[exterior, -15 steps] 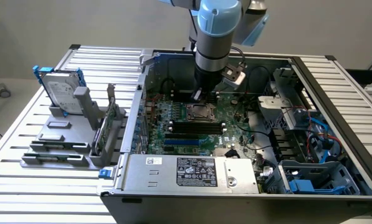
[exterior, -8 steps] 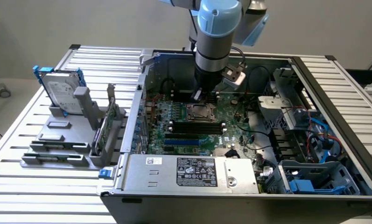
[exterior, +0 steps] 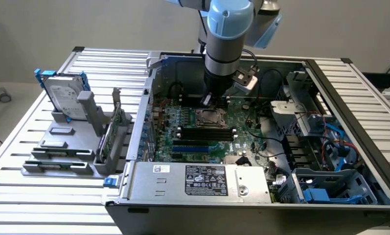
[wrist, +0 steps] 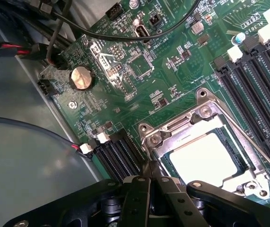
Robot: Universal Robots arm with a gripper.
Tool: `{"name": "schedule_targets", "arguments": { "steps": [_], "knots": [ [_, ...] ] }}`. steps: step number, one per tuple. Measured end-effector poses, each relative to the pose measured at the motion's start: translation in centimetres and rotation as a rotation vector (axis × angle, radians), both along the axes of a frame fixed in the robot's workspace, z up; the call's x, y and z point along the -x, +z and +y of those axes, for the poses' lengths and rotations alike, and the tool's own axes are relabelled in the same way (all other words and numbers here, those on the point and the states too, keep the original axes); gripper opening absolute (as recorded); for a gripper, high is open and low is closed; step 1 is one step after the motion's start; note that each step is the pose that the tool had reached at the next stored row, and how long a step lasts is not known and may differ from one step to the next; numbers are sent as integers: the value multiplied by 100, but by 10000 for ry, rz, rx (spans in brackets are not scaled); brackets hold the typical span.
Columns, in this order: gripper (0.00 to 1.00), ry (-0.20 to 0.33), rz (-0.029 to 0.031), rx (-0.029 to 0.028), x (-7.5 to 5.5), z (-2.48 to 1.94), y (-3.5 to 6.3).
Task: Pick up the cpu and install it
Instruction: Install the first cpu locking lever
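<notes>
The slatted aluminium work table (exterior: 25,161) carries the open grey computer case (exterior: 351,98), which lies on its side with the green motherboard (exterior: 201,132) exposed. On the table's side toward the exterior view's left stands a grey plastic fixture rack (exterior: 71,147) holding an upright silver hard drive with blue rails (exterior: 64,95). Along the near edge of the case sits the silver power supply with a black label (exterior: 208,178). My blue-and-grey arm (exterior: 227,39) reaches down into the case over the rear part of the motherboard. The dark metal-framed square socket (wrist: 206,151) sits near the middle of the board, beside the black memory slots (wrist: 258,85). The cpu (wrist: 203,161), a small flat square chip with a pale metal top, lies seated inside that socket frame. My black claw (wrist: 151,182) hangs just above the socket's edge with its fingers (wrist: 139,194) pressed together, pinching nothing. A round silver coin battery (wrist: 81,78) sits on the board near the case wall.
</notes>
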State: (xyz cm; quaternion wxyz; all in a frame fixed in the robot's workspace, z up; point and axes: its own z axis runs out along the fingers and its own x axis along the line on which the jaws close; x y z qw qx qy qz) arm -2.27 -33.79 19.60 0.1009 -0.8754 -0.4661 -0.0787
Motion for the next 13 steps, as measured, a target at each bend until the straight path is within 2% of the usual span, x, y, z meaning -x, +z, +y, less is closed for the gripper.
{"name": "schedule_targets", "arguments": {
  "steps": [6,8,13],
  "knots": [
    [11,0,-4,-152,-1,-6,-4],
    [11,0,-4,-176,-2,-10,-5],
    [11,0,-3,-182,-2,-17,-5]
  ]
}}
